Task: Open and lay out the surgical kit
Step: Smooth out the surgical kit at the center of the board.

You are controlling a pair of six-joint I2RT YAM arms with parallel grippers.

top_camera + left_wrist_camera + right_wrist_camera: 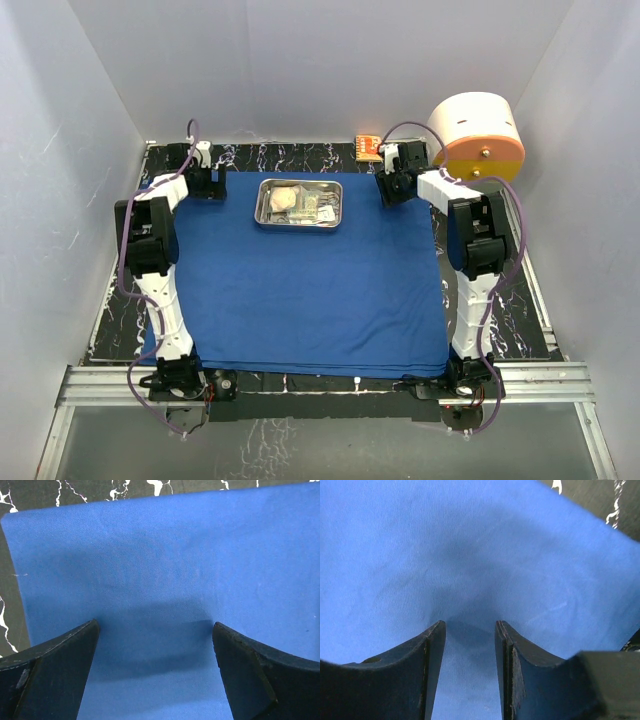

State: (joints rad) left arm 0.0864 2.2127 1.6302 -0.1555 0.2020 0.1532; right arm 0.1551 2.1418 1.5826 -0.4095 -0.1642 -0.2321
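Note:
The royal-blue cloth (300, 290) lies spread flat over most of the table. The steel tray (299, 226) stands on its far middle, holding a pale bundle (284, 199) and small packets (322, 209); I cannot make out single instruments. My left gripper (207, 183) is at the cloth's far left corner, jaws wide open just above the cloth (165, 555), holding nothing (155, 625). My right gripper (390, 190) is at the far right corner, jaws partly open (470, 622), tips at or just above the cloth (420, 540), which dimples slightly there.
A big cream-and-orange cylinder (478, 135) stands at the far right, close behind the right arm. A small orange box (368, 147) lies behind the cloth's far edge. Black marbled tabletop (120, 320) shows around the cloth. White walls enclose three sides.

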